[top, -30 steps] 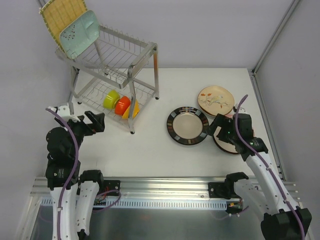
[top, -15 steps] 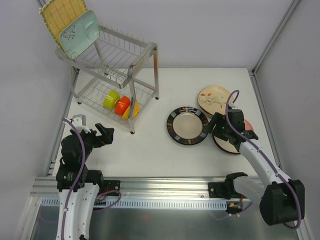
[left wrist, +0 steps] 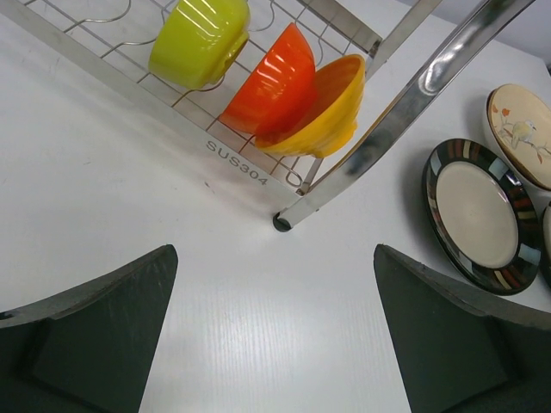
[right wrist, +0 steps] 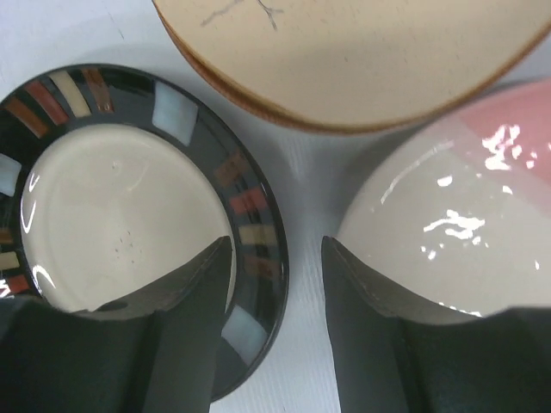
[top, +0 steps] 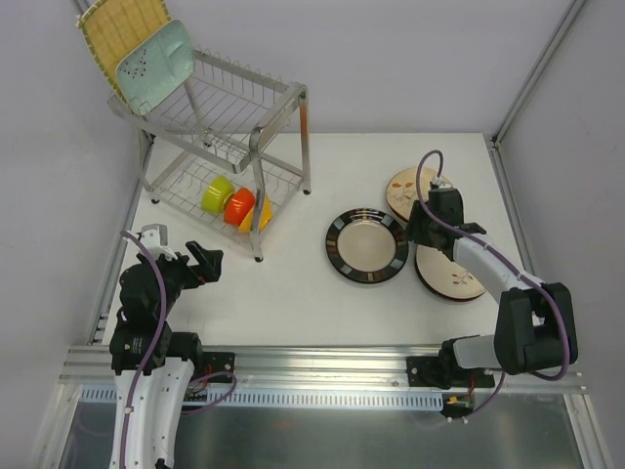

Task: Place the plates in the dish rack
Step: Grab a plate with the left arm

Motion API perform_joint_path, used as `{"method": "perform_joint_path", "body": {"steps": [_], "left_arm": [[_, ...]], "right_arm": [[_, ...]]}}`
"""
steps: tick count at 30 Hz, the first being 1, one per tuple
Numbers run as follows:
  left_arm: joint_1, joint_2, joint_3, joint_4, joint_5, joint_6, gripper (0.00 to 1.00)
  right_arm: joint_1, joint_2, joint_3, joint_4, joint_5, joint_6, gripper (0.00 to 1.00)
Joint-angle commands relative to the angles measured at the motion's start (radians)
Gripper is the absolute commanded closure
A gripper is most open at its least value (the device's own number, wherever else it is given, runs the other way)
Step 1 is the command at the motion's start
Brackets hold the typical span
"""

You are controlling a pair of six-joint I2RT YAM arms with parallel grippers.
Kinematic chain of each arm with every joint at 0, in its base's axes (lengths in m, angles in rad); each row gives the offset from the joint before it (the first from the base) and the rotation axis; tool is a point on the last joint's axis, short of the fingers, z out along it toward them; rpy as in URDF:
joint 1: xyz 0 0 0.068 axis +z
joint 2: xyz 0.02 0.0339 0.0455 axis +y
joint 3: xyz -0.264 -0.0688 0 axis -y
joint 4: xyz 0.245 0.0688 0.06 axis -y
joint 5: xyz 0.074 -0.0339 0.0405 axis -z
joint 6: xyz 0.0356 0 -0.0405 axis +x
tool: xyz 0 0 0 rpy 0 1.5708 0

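The right tool, narrowly parted, empty, hangs over the dark-rimmed plate. The left tool gapes wide above the worktop.

This is a robotics lab test cell rather than a kitchen. The flat white worktop is boxed in by plain pale grey wall panels set between slim aluminium frame posts. A slotted silver aluminium rail runs along its near edge. Two black-and-white robot arms are bolted there, trailing purple cables. The only household things (a two-tier silver wire dish rack holding bowls and trays, and a few ceramic dinner plates) stand directly on that worktop.
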Motion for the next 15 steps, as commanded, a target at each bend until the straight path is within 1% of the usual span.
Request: {"method": "perform_joint_path", "body": {"steps": [1, 3, 9, 12, 15], "left_arm": [[-0.001, 0.029, 0.003, 0.021, 0.007, -0.007, 0.01], [-0.002, 0.032, 0.005, 0.019, 0.008, -0.006, 0.01], [-0.007, 0.037, 0.007, 0.018, -0.002, -0.003, 0.01], [-0.009, 0.044, 0.007, 0.018, 0.001, -0.003, 0.01], [-0.009, 0.05, 0.008, 0.019, 0.005, -0.001, 0.01]], "right_arm": [[-0.005, 0.072, 0.079, 0.055, -0.032, -0.094, 0.5], [-0.005, 0.106, 0.126, 0.038, -0.09, -0.113, 0.5], [0.009, 0.218, 0.194, 0.004, -0.147, -0.159, 0.5], [0.036, 0.257, 0.209, -0.003, -0.152, -0.177, 0.5], [0.061, 0.278, 0.205, 0.0, -0.12, -0.177, 0.5]]}}
